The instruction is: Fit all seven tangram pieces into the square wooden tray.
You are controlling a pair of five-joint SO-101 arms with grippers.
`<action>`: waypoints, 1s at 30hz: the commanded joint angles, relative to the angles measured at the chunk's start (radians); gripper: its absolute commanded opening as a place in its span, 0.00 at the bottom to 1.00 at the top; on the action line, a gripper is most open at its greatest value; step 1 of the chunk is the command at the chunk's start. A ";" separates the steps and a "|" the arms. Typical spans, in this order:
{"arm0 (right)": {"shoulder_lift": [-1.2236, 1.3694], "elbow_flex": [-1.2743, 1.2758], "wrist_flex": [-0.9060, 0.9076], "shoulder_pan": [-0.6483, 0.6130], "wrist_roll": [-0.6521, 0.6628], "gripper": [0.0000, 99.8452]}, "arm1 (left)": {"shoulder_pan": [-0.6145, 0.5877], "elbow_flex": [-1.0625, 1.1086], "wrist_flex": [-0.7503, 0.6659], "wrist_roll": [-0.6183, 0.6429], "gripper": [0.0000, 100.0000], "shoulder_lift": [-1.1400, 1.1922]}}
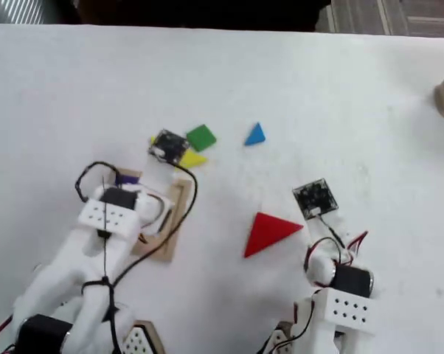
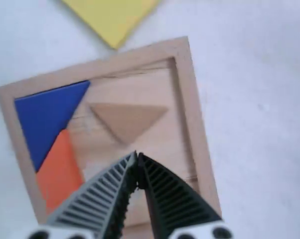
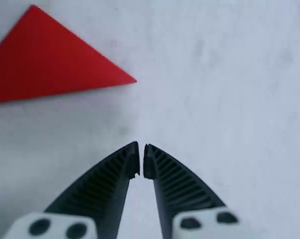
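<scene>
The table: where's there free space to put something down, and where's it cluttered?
Free: the wide far strip of table beyond the green square and small blue triangle. Crowded: the wooden tray, with the left gripper over it and the yellow piece beside.

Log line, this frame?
in tray: blue triangle, orange piece, tan triangle | outside: red triangle, yellow piece, green square, small blue triangle | left gripper shut over tray | right gripper shut

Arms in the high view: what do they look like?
The left arm and right arm are white shells with black motors and hole-dotted plates. A black cable loops off the left; red wires show on the right. Their fingers are dark, ribbed and pointed.
</scene>
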 commanded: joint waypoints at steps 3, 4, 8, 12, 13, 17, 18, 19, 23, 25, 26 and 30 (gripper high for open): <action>-0.019 0.006 -0.035 0.056 0.049 0.02 | 0.047 0.006 0.026 -0.006 0.02 -0.035; -0.019 0.006 -0.035 0.056 0.049 0.02 | 0.045 0.006 0.026 -0.006 0.02 -0.035; -0.019 0.006 -0.035 0.056 0.049 0.02 | 0.036 0.008 0.023 -0.005 0.02 -0.033; -0.019 0.006 -0.035 0.056 0.049 0.02 | -0.010 -0.015 0.017 0.009 0.02 0.008; -0.019 0.006 -0.035 0.056 0.049 0.02 | -0.018 -0.038 0.017 0.028 0.02 0.044; -0.019 0.006 -0.035 0.056 0.049 0.02 | -0.041 -0.150 0.051 0.049 0.02 0.216; -0.019 0.006 -0.035 0.056 0.049 0.02 | -0.041 -0.175 0.066 0.049 0.02 0.245; -0.019 0.006 -0.035 0.056 0.049 0.02 | -0.038 -0.189 0.075 0.049 0.02 0.262; -0.019 0.006 -0.035 0.056 0.049 0.02 | -0.035 -0.203 0.072 0.049 0.02 0.278; -0.019 0.006 -0.035 0.056 0.049 0.02 | -0.035 -0.198 0.040 0.058 0.02 0.280; -0.019 0.006 -0.035 0.056 0.049 0.02 | -0.031 -0.196 0.025 0.058 0.02 0.280; -0.019 0.006 -0.035 0.056 0.049 0.02 | -0.001 -0.195 0.006 0.058 0.02 0.282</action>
